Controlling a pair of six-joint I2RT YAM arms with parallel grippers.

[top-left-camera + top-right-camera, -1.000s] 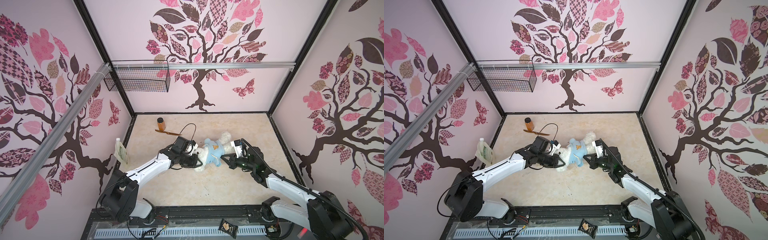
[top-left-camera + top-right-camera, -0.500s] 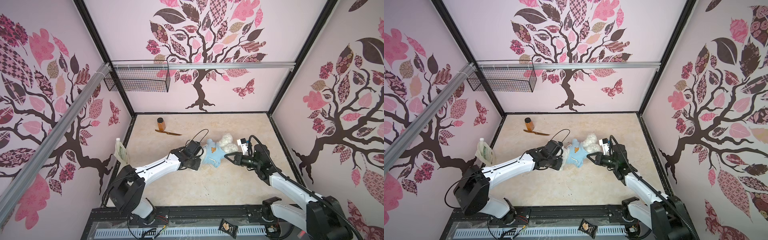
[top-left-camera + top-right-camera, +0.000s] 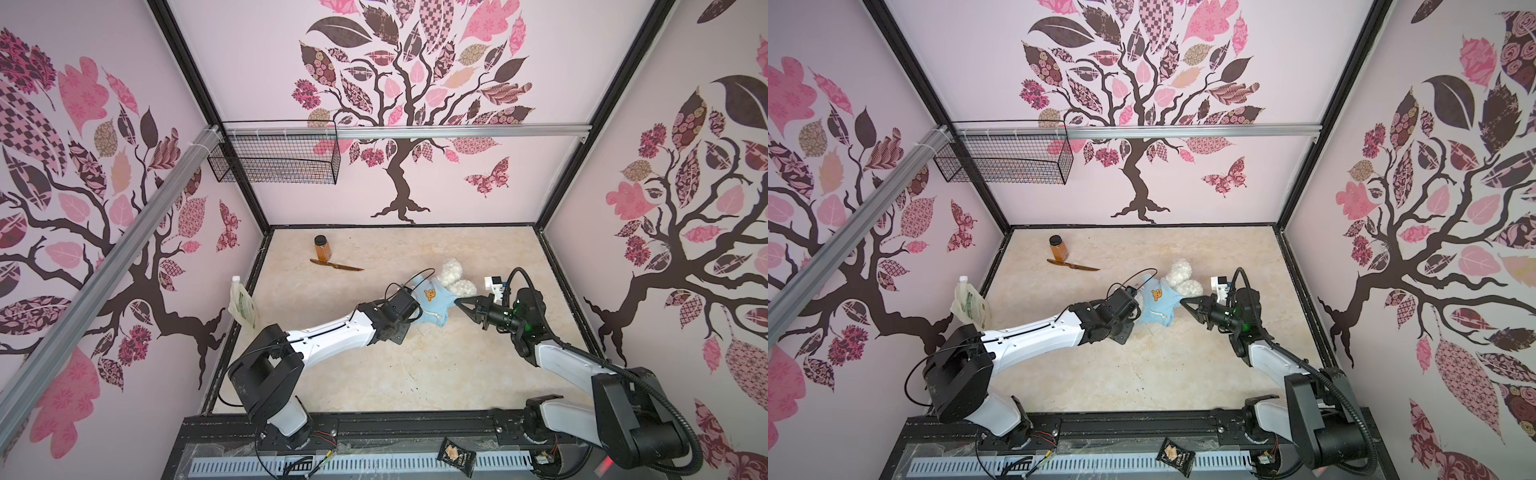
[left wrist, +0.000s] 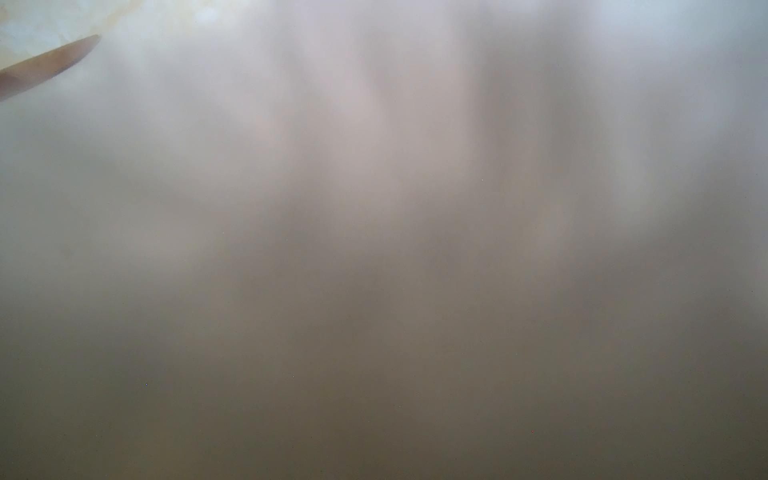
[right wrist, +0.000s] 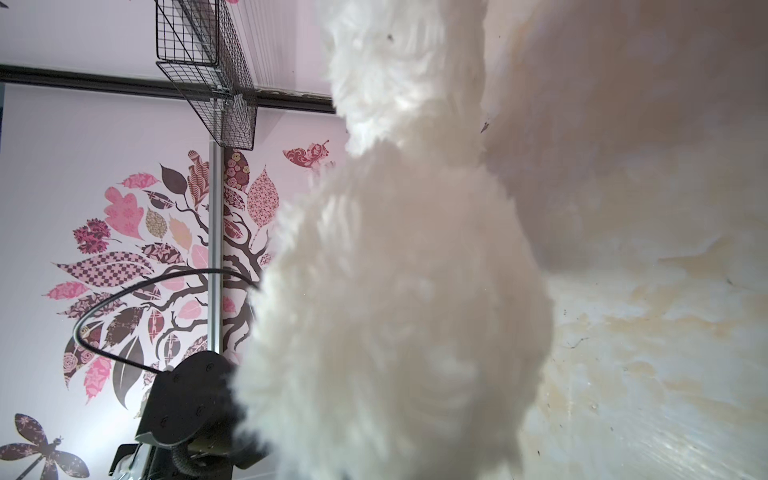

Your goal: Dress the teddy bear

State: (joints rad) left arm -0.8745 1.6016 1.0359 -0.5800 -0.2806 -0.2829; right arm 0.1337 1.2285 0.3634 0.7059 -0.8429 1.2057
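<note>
Item: teddy bear (image 3: 451, 272), white fluffy fur.
Dress: I note a light blue shirt (image 3: 432, 301), orange bear patch, over its body.
Pose: lying down, two white limbs bare beyond the shirt.
Place: mid-table (image 3: 374, 374).
Head: hidden from me.

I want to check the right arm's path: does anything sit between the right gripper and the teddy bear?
Nothing visible. The right gripper, shut, is right at the teddy bear, beside its blue shirt; the jar and knife lie well away.
</note>
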